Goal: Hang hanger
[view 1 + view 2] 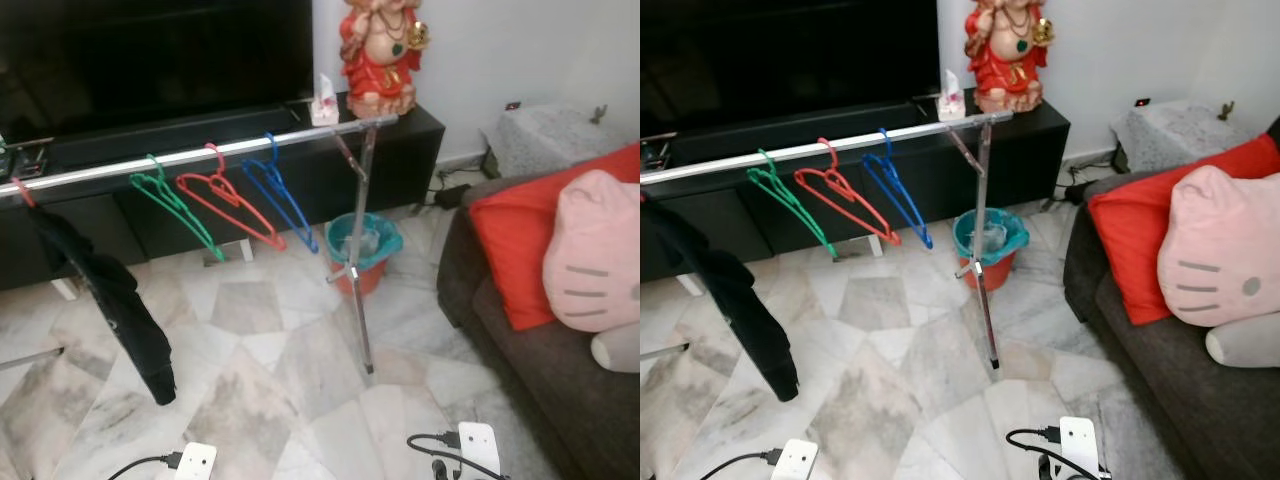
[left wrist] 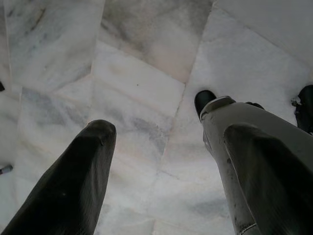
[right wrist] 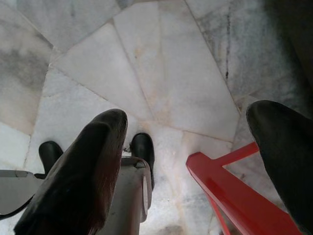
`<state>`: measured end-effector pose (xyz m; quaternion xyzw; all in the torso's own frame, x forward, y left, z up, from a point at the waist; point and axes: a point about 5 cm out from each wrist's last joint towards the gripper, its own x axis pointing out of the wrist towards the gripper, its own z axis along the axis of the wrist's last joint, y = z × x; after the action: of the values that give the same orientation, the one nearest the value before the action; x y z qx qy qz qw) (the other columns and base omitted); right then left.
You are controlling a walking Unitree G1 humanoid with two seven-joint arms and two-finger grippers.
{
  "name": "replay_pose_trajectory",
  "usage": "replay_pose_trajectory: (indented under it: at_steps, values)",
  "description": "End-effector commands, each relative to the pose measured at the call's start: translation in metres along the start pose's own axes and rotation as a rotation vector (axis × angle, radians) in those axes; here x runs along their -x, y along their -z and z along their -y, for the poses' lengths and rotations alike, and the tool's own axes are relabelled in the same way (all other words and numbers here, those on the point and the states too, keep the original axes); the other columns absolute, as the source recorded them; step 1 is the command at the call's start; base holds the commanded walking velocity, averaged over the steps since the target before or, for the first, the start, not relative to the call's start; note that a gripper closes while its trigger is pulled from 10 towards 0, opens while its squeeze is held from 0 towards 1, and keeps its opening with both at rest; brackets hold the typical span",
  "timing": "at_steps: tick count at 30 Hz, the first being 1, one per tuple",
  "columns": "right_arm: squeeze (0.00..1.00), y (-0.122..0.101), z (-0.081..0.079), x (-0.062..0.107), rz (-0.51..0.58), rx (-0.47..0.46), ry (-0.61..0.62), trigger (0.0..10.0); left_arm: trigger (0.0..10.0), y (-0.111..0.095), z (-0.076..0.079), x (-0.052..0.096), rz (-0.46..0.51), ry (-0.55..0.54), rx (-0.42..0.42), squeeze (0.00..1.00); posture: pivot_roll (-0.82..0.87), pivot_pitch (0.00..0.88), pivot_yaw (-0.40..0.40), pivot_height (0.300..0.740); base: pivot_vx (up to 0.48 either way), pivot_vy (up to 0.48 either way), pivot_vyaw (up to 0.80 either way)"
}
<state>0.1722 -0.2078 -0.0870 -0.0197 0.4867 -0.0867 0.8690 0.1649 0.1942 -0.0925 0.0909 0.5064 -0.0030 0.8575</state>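
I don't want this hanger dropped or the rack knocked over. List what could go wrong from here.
1. No hanger lies between the wide-apart fingers of the right gripper. One may slip when lifted.
2. The free stretch of rail past the blue hanger looks short, so the arm may knock the hangers already there.
3. The rack's end rests on a thin pole. A push could tip it.

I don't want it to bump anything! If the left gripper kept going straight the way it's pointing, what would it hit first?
Most likely the marble floor. The left gripper points down at the tiles with its fingers apart and nothing between them. The robot's foot sits just off to one side, so it might brush that.
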Motion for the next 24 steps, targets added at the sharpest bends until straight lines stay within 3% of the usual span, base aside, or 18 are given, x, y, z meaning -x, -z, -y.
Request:
replay_pose_trajectory:
  at_steps: [1,7,11,24]
  values:
    - [0.00,-0.0024,-0.0019,-0.0003,0.002,-0.004,-0.004,10.0,10.0,0.0040,-0.0033,0.0005,-0.014,-0.004,-0.010,0.00,0.05,0.000,0.031,0.740,0.000,0.000,-0.74]
    - [0.00,-0.0025,-0.0019,-0.0003,0.002,-0.003,-0.004,10.0,10.0,0.0044,-0.0033,0.0006,-0.015,-0.005,0.002,0.00,0.05,0.000,0.031,0.740,0.000,0.000,-0.74]
    - [0.00,-0.0024,-0.0019,-0.0003,0.002,-0.002,-0.004,10.0,10.0,0.0041,-0.0026,0.0005,-0.012,0.000,0.000,0.00,0.06,0.000,0.030,0.740,0.000,0.415,-0.74]
    - [0.00,-0.0026,-0.0025,-0.0004,0.001,-0.001,-0.006,10.0,10.0,0.0037,-0.0028,0.0005,-0.011,0.003,-0.018,0.00,0.06,0.000,0.031,0.740,0.000,0.000,-0.74]
